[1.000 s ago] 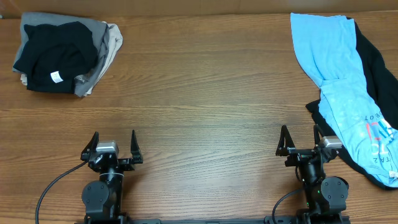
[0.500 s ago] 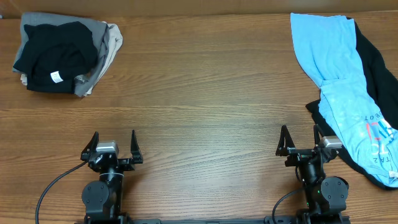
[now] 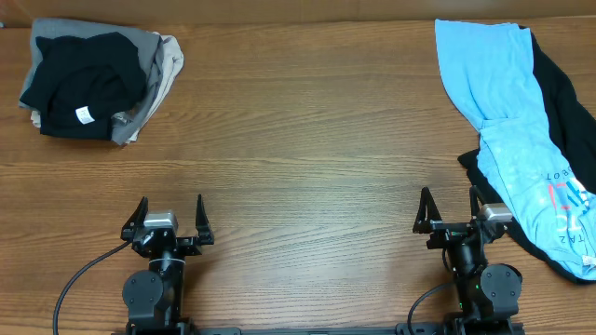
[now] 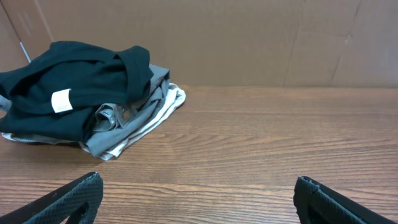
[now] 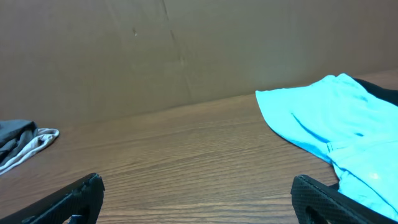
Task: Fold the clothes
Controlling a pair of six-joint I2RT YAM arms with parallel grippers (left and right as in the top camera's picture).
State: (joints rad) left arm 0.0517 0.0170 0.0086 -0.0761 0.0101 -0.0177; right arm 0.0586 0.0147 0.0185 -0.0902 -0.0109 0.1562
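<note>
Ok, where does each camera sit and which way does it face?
Overhead: above the table, looking straight down; left gripper and right gripper, both open.
Left wrist: low, facing the back wall; own fingertips, stacked pile.
Right wrist: low, facing the back wall; own fingertips, light blue garment.
Shared: overhead and left wrist both show the stacked pile.

Item, wooden table [image 3: 307, 140]: bearing all below.

Item, left gripper [image 3: 170, 201]: jaws standing wide apart over bare wood; a cable [image 3: 79, 279] trailing off behind it.

Item, right gripper [image 3: 450, 195]: jaws likewise gaping.

Item, heap lying well ahead and to the left of the left jaws: black T-shirt [image 3: 88, 84] sitting on top, its white label [image 3: 82, 115] showing; grey garment [image 3: 140, 42] and beige garment [image 3: 169, 65] peeking out beneath.

Item, light blue garment [image 3: 494, 84]: stretching from far ahead of the right jaws down just beside them on the right, lettering [image 3: 559, 191] showing.

Item, black garment [image 3: 563, 102]: lying under the blue one.
</note>
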